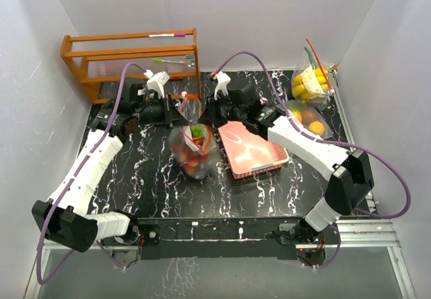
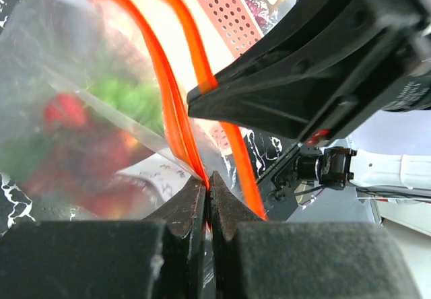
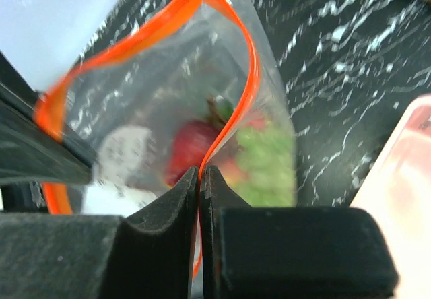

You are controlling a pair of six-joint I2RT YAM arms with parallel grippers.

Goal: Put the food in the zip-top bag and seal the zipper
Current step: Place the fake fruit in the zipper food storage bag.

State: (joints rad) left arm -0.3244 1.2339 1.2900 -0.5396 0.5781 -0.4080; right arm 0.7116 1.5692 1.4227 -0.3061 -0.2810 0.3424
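Observation:
The clear zip-top bag [image 1: 193, 149] stands mid-table, its mouth partly open. The food inside is large round red and yellow fruit and green leafy pieces [image 3: 266, 157]; the left wrist view shows the same red [image 2: 64, 110] and green [image 2: 131, 97] through the plastic. My left gripper [image 1: 183, 114] [image 2: 207, 180] is shut on the orange zipper [image 2: 176, 104] at one end of the mouth. From the other side, my right gripper [image 1: 207, 114] [image 3: 200, 171] pinches the zipper [image 3: 250, 63], shut on one lip. The two grippers almost touch above the bag.
The pink tray [image 1: 252, 152] lies just right of the bag, under my right arm. At the back right lie two more clear bags, one with yellow fruit [image 1: 310, 83] and one with oranges [image 1: 306, 118]. A wooden rack [image 1: 131, 60] stands at the back left.

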